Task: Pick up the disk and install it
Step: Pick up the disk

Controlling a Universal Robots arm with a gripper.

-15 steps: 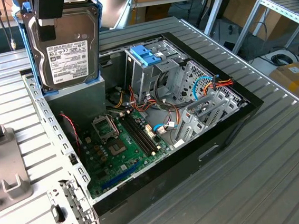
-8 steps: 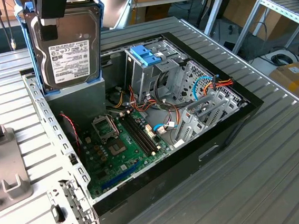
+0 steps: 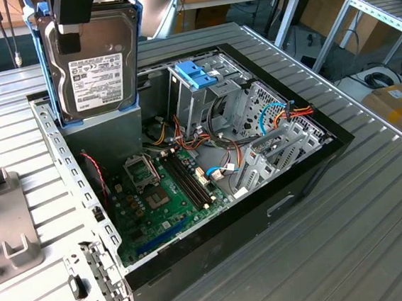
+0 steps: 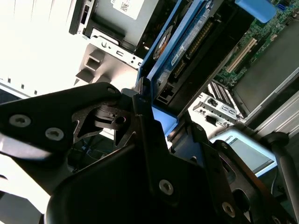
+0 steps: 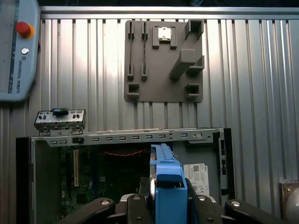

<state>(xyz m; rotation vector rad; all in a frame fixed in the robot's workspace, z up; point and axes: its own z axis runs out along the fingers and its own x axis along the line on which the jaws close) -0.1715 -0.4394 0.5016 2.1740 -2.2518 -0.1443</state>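
The disk [image 3: 95, 61], a silver hard drive with a white label in a blue carrier frame, hangs upright above the back left corner of the open computer case [image 3: 263, 208] in the exterior view. My gripper [image 3: 70, 36] comes down from above and is shut on the disk's upper edge. In the first wrist view the blue frame of the disk [image 5: 168, 184] sticks out edge-on between the black fingers of the gripper [image 5: 167, 205]. The second wrist view has the gripper [image 4: 148, 114] clamped on the disk [image 4: 187, 46], seen edge-on with its connector side showing.
Below the disk sits a grey power-supply box [image 3: 107, 134]. The case holds a green motherboard [image 3: 166, 196] and a metal drive cage with a blue handle [image 3: 197, 72]. A grey fixture plate [image 5: 163, 60], a small metal bracket [image 5: 60, 120] and a pendant [image 5: 16, 46] lie on the ribbed table.
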